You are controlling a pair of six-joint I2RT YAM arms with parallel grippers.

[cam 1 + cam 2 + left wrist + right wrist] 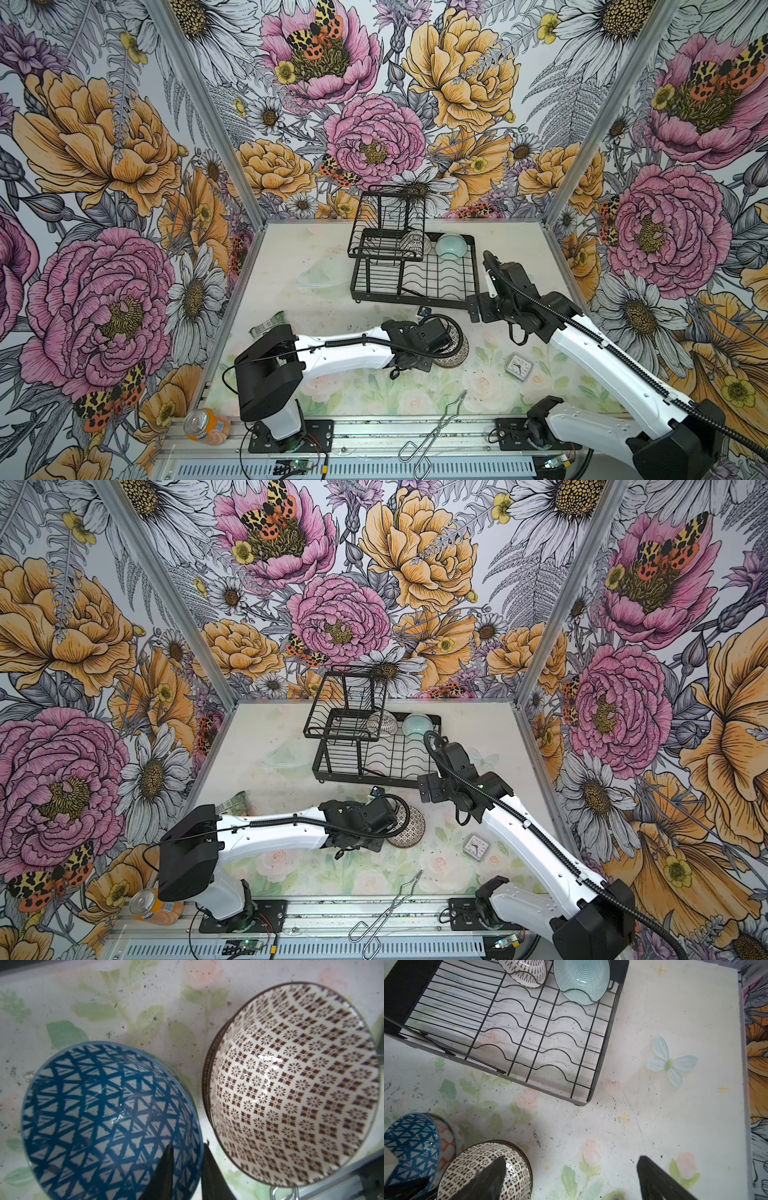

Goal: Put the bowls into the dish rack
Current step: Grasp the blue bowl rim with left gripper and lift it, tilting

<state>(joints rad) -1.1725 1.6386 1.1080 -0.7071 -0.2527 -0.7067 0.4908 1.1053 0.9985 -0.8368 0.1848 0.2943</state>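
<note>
Two bowls are seen in the dish rack (436, 278): a dotted white bowl (411, 245) and a mint bowl (451, 246). On the counter (353, 395) before it, the blue bowl (93, 1105) is straddled at its rim by the left pincer (188, 1147), one jaw inside, one outside, set narrow. Whether the wall is clamped cannot be told. The right pincer (572, 1157) is held wide open and empty, nearer the rack.

blk rack (604, 1043), mint bowl (581, 980), dashed bowl (525, 972) tilted inside, blue bowl (112, 1120), brown-print bowl (291, 1095) side-by-side outside
</note>
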